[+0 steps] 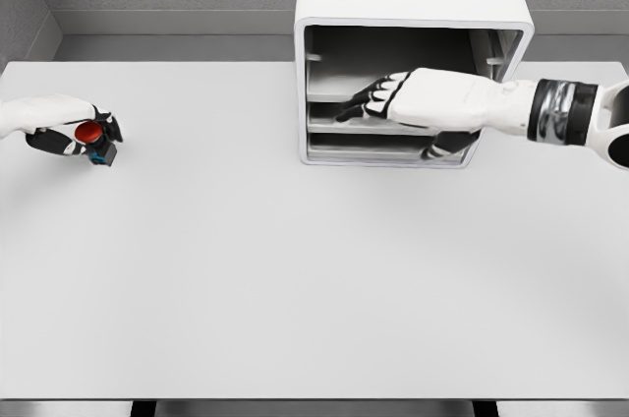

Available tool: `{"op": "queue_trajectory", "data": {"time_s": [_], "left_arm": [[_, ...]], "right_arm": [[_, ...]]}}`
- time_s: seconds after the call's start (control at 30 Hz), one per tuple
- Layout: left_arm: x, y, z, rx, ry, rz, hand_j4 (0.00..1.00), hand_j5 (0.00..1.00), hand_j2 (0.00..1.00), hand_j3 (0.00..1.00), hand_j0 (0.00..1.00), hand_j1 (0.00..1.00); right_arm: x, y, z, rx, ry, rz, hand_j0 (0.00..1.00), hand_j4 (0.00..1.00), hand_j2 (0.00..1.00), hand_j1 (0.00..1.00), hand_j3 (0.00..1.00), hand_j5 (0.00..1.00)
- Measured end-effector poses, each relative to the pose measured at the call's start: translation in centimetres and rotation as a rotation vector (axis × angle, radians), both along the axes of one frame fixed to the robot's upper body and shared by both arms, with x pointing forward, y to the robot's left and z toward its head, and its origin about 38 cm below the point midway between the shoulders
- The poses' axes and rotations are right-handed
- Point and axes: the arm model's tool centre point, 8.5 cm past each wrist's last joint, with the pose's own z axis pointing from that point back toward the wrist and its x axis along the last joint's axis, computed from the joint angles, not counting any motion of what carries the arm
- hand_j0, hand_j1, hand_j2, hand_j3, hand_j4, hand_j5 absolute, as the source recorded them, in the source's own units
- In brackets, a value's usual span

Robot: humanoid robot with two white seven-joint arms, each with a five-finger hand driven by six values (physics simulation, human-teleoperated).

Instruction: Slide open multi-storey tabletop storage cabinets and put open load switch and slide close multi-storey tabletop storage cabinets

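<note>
Two hands were in shot, and the white storage cabinet (413,4) at the back edge of the desk (295,269) made the handiest reference point. It sat a bit right of the desk's middle, with its open front showing stacked shelves or trays inside. The right hand (418,100) reached in from the right, straight across that opening, at about the middle level. Its fingers (369,97) were stretched out fairly flat with the dark tips pointing left, and I couldn't see them gripping anything, though I couldn't tell if they touched a tray edge. Way off to the cabinet's left, near the desk's left edge, the left hand (64,122) had its fingers wrapped around the load switch (95,138), a small thing with a red knob and a dark body with a bit of blue. Whether it rested on the desk, I couldn't tell.
</note>
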Motion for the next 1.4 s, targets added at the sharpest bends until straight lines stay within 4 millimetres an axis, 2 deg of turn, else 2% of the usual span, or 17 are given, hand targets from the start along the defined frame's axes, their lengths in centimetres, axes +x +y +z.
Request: {"op": "queue_trajectory", "data": {"time_s": [0.13,0.3,0.4,0.43,0.5,0.57,0.7,0.93,1.03,1.2,1.4], "left_arm": [[-0.1,0.0,0.1,0.001,-0.003,-0.004,0.30,0.30,0.30,0.30,0.30,0.30],[-0.1,-0.4,0.6,0.004,-0.016,-0.023,0.29,0.29,0.29,0.29,0.29,0.29],[-0.6,-2.0,1.5,0.015,-0.042,-0.088,0.29,0.29,0.29,0.29,0.29,0.29],[-1.3,-2.4,1.3,0.023,-0.040,-0.117,0.29,0.29,0.29,0.29,0.29,0.29],[-1.9,-3.4,3.0,0.040,-0.078,-0.173,0.29,0.29,0.29,0.29,0.29,0.29],[-2.6,-4.2,3.9,0.051,-0.098,-0.217,0.29,0.29,0.29,0.29,0.29,0.29],[-4.3,-4.9,4.9,0.068,-0.114,-0.278,0.29,0.29,0.29,0.29,0.29,0.29],[-5.5,-6.1,6.5,0.080,-0.146,-0.340,0.29,0.29,0.29,0.29,0.29,0.29],[-5.9,-6.8,6.8,0.082,-0.154,-0.365,0.29,0.29,0.29,0.29,0.29,0.29],[-7.1,-8.0,7.2,0.091,-0.164,-0.421,0.29,0.29,0.29,0.29,0.29,0.29],[-7.6,-8.8,7.4,0.095,-0.172,-0.453,0.29,0.29,0.29,0.29,0.29,0.29]], "right_arm": [[1.3,-0.5,0.3,0.014,0.017,-0.092,1.00,1.00,1.00,1.00,1.00,1.00],[2.3,-0.2,0.2,0.029,0.035,-0.154,1.00,1.00,1.00,1.00,1.00,1.00],[2.8,-0.3,0.1,0.035,0.047,-0.179,1.00,1.00,1.00,1.00,1.00,1.00],[2.9,-0.2,0.0,0.032,0.048,-0.180,1.00,1.00,1.00,1.00,1.00,1.00],[2.8,0.1,-0.2,0.024,0.048,-0.170,1.00,1.00,1.00,1.00,1.00,1.00],[2.5,0.5,-0.4,0.014,0.047,-0.148,1.00,1.00,1.00,1.00,1.00,1.00],[1.2,1.1,-0.8,-0.008,0.039,-0.093,1.00,1.00,1.00,1.00,1.00,1.00],[0.1,1.0,-0.8,-0.030,0.029,-0.047,1.00,1.00,1.00,1.00,1.00,1.00],[1.2,0.8,-0.1,-0.023,0.029,-0.101,1.00,1.00,1.00,1.00,1.00,1.00],[2.9,0.5,-1.2,-0.022,0.067,-0.206,1.00,1.00,1.00,1.00,1.00,1.00],[2.7,1.1,-2.0,-0.058,0.062,-0.210,1.00,1.00,1.00,1.00,1.00,1.00]]}}
